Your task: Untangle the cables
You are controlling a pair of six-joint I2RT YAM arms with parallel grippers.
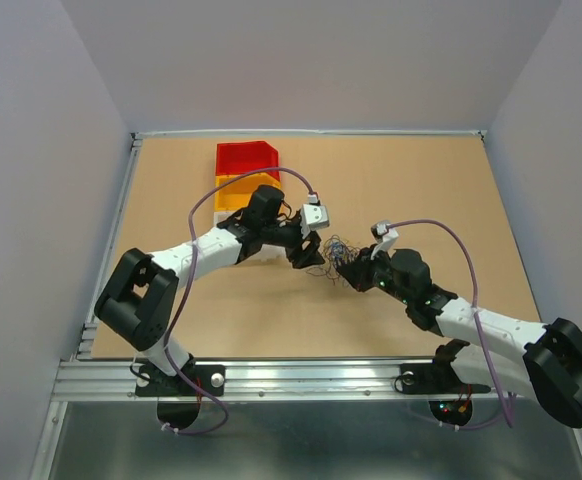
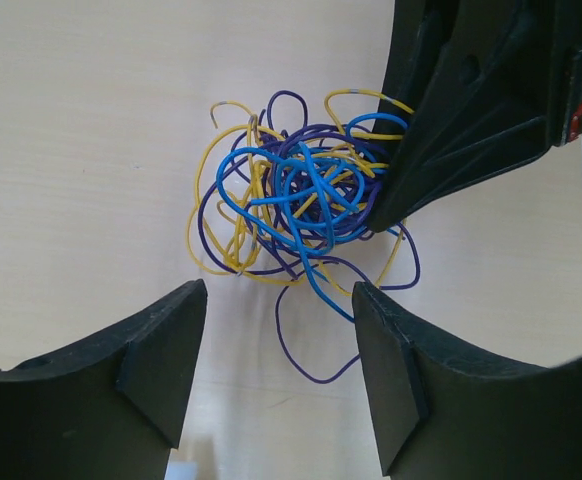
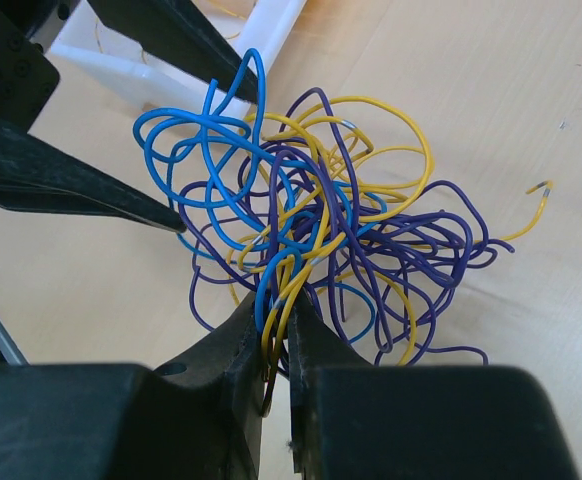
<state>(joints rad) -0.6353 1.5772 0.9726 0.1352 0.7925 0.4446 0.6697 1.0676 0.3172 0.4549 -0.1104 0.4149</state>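
Pinching cables (image 3: 311, 220), right pincer (image 3: 276, 320) faces spread left pincer (image 2: 279, 295).

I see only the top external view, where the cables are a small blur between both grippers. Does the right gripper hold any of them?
Observer: Yes. The right gripper is shut on blue and yellow strands at the near edge of the cables.
Operator: And the left gripper?
Observer: The left gripper is open; one purple loop lies between its jaws, unpinched.
Operator: Which colours are tangled?
Observer: Blue, yellow and purple, wound into one ball.
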